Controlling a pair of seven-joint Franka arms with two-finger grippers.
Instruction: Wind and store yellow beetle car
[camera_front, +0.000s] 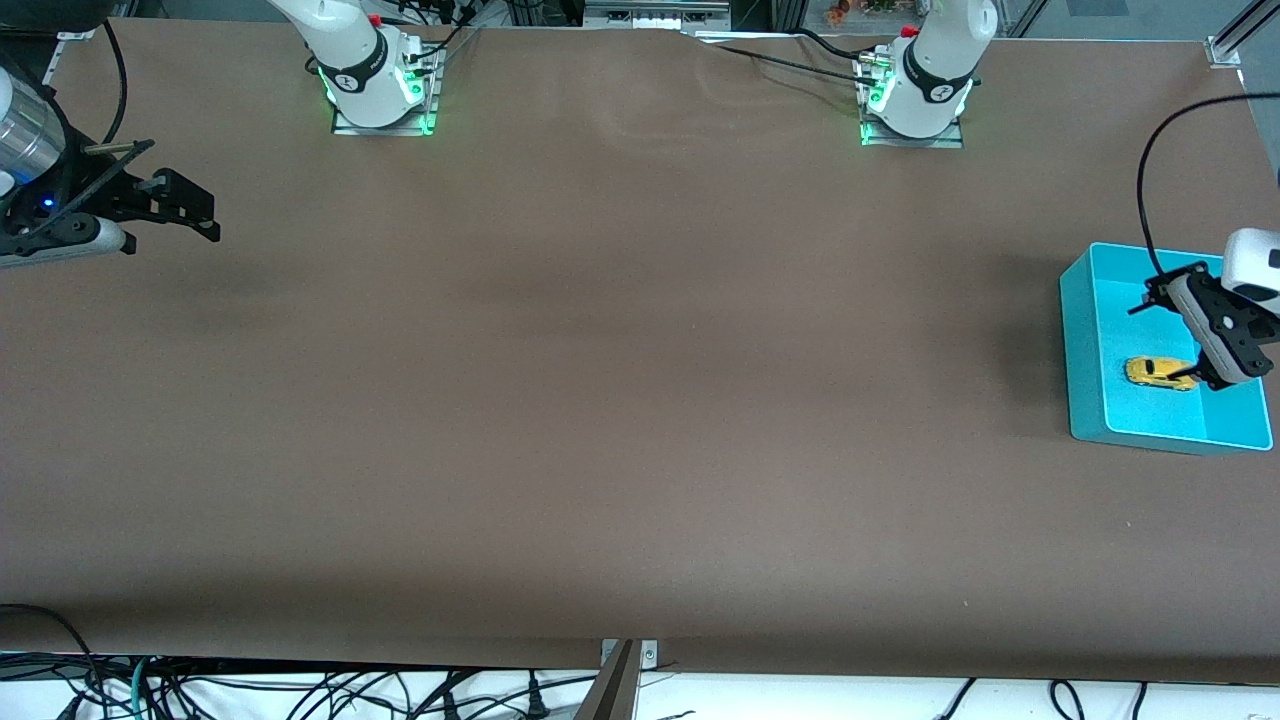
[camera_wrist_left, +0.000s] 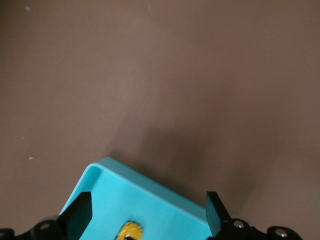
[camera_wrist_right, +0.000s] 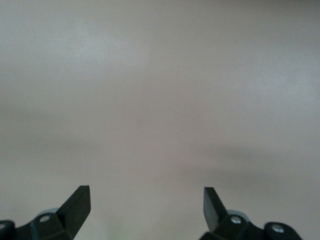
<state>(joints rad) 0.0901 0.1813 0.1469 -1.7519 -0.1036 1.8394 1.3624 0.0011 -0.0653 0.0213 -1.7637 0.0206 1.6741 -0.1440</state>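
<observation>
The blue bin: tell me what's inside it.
The blue bin holds only the yellow beetle car, lying on its floor. The open left gripper hangs over it, covering the car's end and part of the floor. The right gripper waits open, away.

A wide brown tabletop (camera_front: 620, 400) fills nearly the whole front view, its covering matte and faintly rippled near the upper edge. Soft, uneven light leaves darker bands across the middle and along the lower edge. Below that edge, tangled black cables (camera_front: 300, 695) lie on a pale floor (camera_front: 820, 700) (one cable is teal). Metal framing (camera_front: 1235, 40) shows at an upper corner.
</observation>
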